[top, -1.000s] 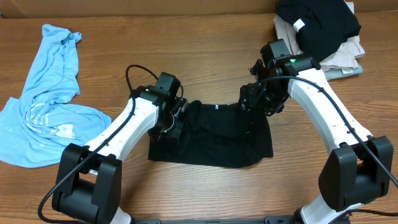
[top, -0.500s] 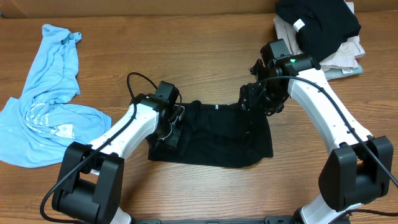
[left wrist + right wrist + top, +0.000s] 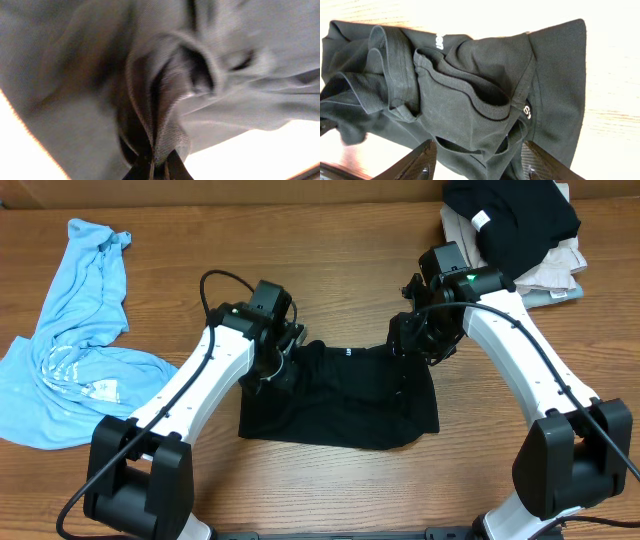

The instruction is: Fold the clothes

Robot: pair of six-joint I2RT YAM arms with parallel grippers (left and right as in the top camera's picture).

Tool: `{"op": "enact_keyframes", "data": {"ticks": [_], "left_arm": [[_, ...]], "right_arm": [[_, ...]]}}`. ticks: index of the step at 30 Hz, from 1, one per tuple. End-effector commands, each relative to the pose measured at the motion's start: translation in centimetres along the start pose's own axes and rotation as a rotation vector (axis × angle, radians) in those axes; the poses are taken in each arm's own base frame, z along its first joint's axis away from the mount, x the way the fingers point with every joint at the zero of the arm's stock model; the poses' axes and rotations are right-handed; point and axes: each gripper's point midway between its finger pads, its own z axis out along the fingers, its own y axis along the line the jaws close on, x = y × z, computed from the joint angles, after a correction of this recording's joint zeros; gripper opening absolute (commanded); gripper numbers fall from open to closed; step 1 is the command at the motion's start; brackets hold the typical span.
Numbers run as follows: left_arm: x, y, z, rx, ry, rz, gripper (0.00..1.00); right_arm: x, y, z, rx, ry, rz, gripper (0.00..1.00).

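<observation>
The black collared shirt (image 3: 345, 405) lies partly folded on the table between the two arms. My left gripper (image 3: 283, 360) is shut on a fold of the shirt's cloth (image 3: 160, 135) at its upper left corner and holds it raised. My right gripper (image 3: 418, 345) is open, fingers spread over the shirt's upper right part. In the right wrist view the shirt (image 3: 470, 95) shows its ribbed collar and a small white logo between the open fingers (image 3: 477, 162).
A light blue shirt (image 3: 75, 340) lies crumpled at the far left. A stack of folded garments (image 3: 540, 255), topped by a black one with a white tag (image 3: 510, 215), sits at the back right corner. The table's far edge (image 3: 300, 205) runs behind.
My left gripper moved up and back toward the shirt's upper left corner, lifting the pinched cloth. The right arm has barely moved.
</observation>
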Motion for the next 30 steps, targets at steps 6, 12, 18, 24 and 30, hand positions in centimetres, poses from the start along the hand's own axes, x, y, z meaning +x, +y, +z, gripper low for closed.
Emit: {"op": "enact_keyframes", "data": {"ticks": [6, 12, 18, 24, 30], "left_arm": [[1.2, -7.3, 0.3, 0.163, 0.032, 0.149, 0.05], [3.5, -11.6, 1.5, 0.167, 0.088, 0.286, 0.41], [4.2, -11.7, 2.3, 0.05, 0.088, 0.353, 1.0], [2.6, -9.6, 1.7, 0.033, 0.056, 0.231, 1.0], [1.0, -5.8, 0.2, 0.019, 0.041, 0.1, 1.0]], "right_arm": [[-2.0, -0.4, -5.4, -0.034, -0.129, 0.037, 0.57], [-2.2, -2.1, -10.0, -0.031, -0.206, 0.092, 0.64], [-1.6, -4.9, -12.2, -0.017, -0.23, 0.174, 0.74], [-0.3, -5.9, -11.1, -0.015, -0.172, 0.189, 0.81], [1.0, -6.2, -7.9, -0.02, -0.102, 0.197, 0.82]]}}
